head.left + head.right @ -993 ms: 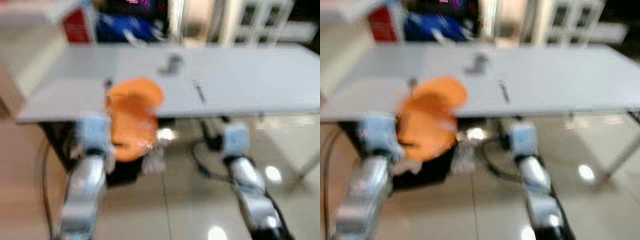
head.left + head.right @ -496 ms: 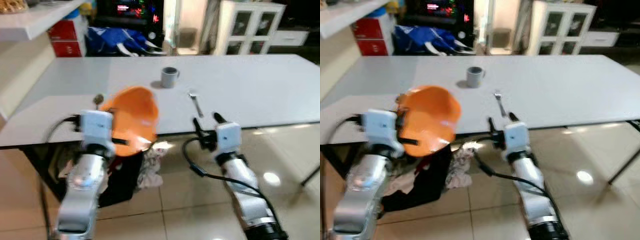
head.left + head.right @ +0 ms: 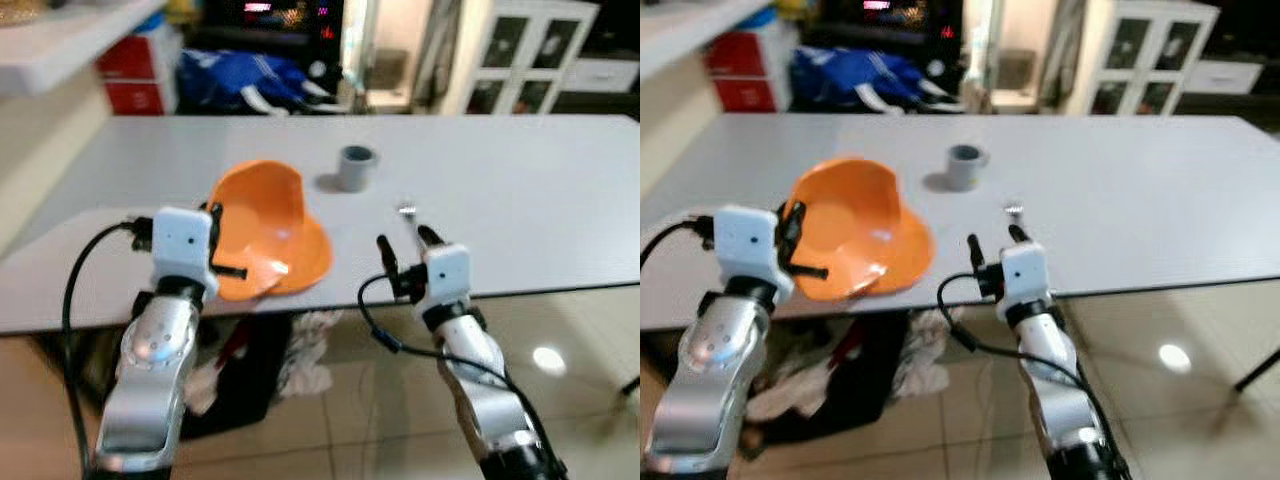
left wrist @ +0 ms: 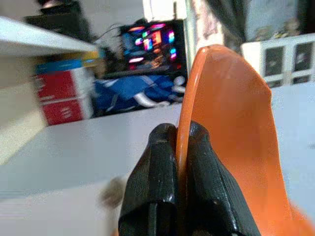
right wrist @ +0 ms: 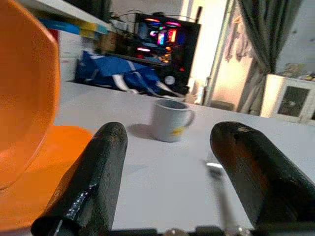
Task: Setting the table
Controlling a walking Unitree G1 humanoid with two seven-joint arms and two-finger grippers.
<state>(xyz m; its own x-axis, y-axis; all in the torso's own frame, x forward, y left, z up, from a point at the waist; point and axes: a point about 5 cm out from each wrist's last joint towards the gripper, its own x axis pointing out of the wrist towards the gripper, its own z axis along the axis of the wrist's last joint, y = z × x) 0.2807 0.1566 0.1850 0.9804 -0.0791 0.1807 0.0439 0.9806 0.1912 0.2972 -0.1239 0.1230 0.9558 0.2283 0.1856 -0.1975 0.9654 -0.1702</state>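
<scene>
Grippers sit nearest me at the table [image 3: 560, 180] edge: my left gripper [image 4: 176, 147] at 10 o'clock pinches the rim of the orange bowl [image 3: 270, 230], which tilts over the tabletop; my right gripper [image 5: 172, 162] at 2 o'clock is spread wide with nothing between its fingers. Beyond it lies a fork [image 3: 408, 215], and farther at 12 stands the grey mug [image 3: 355, 167]

No text, label, brand or number can be read anywhere in these views. The grey mug [image 5: 170, 119], ahead of the right gripper's fingers, bears a small yellow mark too blurred to make out. The red boxes [image 4: 63, 96] beyond the left gripper show pale patches, equally illegible.
</scene>
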